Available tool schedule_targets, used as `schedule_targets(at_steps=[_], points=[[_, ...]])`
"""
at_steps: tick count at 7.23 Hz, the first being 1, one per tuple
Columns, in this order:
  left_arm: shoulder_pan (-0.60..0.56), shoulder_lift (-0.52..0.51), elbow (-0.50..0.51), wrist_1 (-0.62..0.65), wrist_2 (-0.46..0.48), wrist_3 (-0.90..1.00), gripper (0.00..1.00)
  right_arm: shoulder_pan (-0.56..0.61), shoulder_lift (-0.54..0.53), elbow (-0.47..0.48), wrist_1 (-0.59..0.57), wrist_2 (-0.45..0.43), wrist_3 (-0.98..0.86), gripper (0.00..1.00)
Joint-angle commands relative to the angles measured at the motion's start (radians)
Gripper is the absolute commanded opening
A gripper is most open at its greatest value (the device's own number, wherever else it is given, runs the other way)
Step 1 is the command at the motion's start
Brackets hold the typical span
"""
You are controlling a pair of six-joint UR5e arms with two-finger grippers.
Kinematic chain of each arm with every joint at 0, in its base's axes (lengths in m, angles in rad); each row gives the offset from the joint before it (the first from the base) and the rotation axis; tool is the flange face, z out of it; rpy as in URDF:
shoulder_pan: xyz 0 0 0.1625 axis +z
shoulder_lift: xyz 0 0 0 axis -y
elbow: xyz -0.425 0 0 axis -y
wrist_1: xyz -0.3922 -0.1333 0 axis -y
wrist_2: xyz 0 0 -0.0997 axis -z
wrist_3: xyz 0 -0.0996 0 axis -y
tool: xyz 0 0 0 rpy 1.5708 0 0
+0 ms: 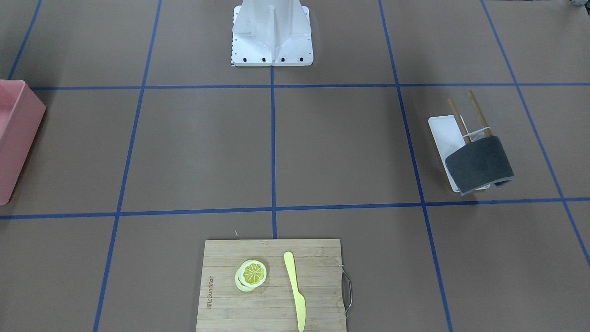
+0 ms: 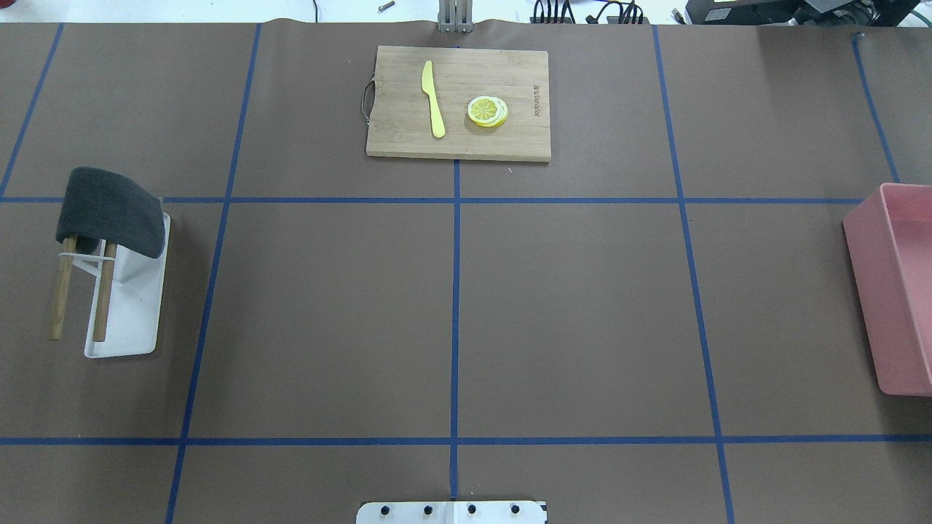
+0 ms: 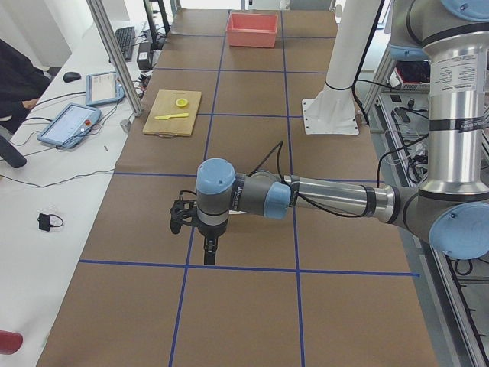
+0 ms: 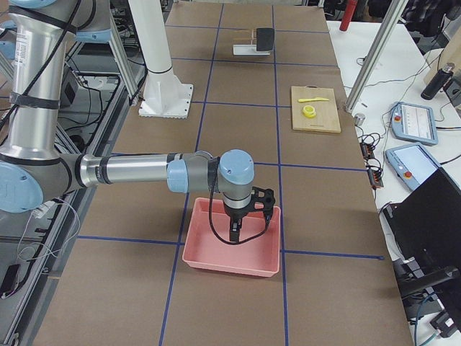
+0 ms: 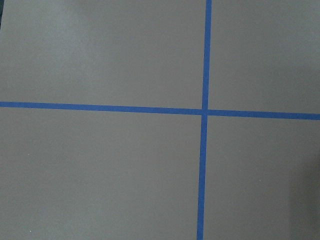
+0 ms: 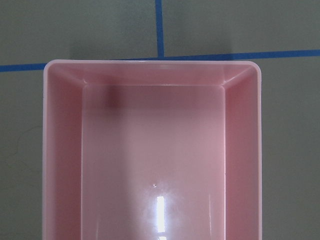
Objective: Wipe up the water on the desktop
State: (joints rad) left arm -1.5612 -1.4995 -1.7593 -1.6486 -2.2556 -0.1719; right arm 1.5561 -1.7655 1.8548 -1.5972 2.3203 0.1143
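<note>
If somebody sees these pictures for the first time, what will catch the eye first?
Most likely the pink bin at the right end of the desktop, with the right gripper hanging over it. Next, the dark cloth draped on a rack at the left end, and the yellow knife and lemon slices on the board at the far edge.

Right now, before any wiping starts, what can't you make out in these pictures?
- Water on the desktop: no puddle discernible in any view.
- Pink bin: cut off by overhead and front view edges.
- Rack: its top is covered by the dark cloth.
</note>
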Motion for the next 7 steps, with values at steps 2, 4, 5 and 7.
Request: schedule_targets(at_steps=[2, 4, 5, 7], points=[[0.026, -0.063, -0.006, -0.002, -0.005, -0.106, 0.98, -0.001, 0.012, -0.002, 0.005, 0.01, 0.004, 1.0], [0.061, -0.106, -0.008, -0.005, -0.123, -0.21, 0.98, -0.001, 0.02, 0.001, 0.003, 0.043, 0.011, 1.0], [0.126, -0.14, -0.012, -0.005, -0.133, -0.332, 0.98, -0.002, 0.018, 0.001, 0.006, 0.057, 0.012, 1.0], [0.245, -0.188, -0.011, -0.007, -0.124, -0.519, 0.98, -0.002, 0.018, -0.006, 0.006, 0.059, 0.013, 1.0]])
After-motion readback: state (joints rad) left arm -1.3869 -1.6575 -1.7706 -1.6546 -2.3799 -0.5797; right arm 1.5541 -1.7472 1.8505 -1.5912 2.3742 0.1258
